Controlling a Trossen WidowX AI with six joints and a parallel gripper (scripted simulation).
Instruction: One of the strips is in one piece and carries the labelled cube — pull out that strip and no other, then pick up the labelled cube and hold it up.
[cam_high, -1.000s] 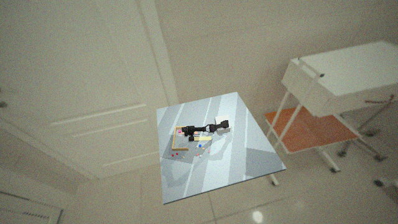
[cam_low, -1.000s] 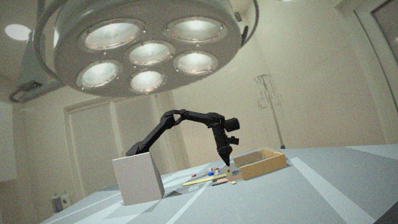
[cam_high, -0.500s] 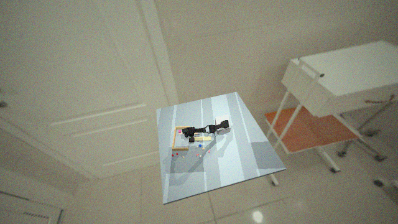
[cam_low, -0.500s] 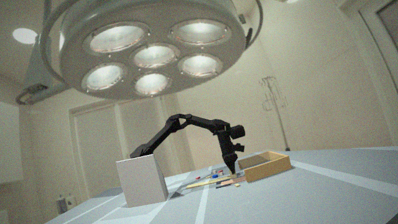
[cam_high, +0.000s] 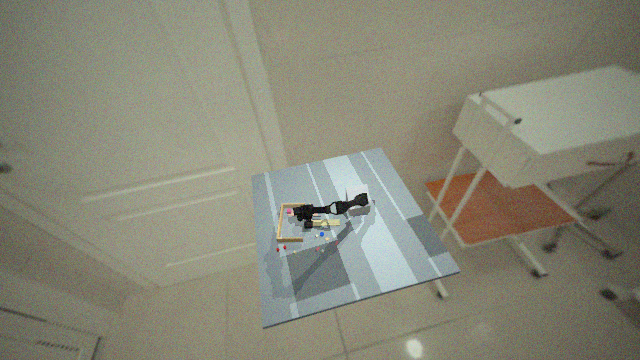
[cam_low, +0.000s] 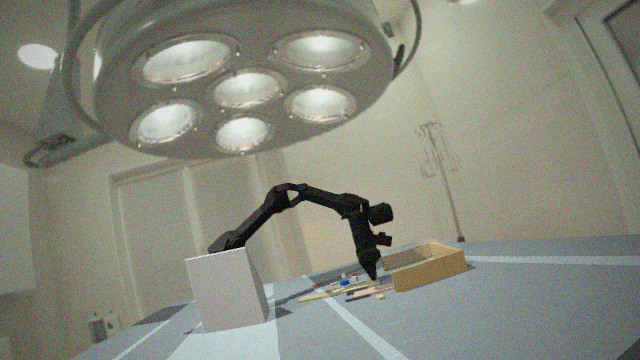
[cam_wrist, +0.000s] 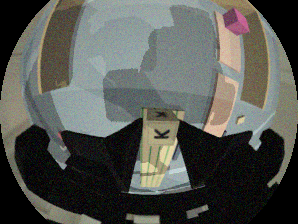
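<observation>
And here's the gripper (cam_high: 308, 225) (cam_low: 371, 276) (cam_wrist: 158, 121), flanking the K cube (cam_wrist: 162, 134) (clenched or not, I cannot tell), magenta cube (cam_wrist: 236, 21) at one o'clock.

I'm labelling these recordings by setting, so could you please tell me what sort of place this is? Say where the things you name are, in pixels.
Probably an operating or treatment room: a large multi-lamp surgical light (cam_low: 245, 112) hangs overhead, and a wheeled white cart (cam_high: 565, 107) stands nearby.

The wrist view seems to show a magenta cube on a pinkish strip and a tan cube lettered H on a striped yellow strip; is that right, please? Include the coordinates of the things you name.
Only the letter is wrong: in the wrist view, the tan cube (cam_wrist: 161, 133) on the striped yellow strip (cam_wrist: 153, 167) is lettered K.
</observation>
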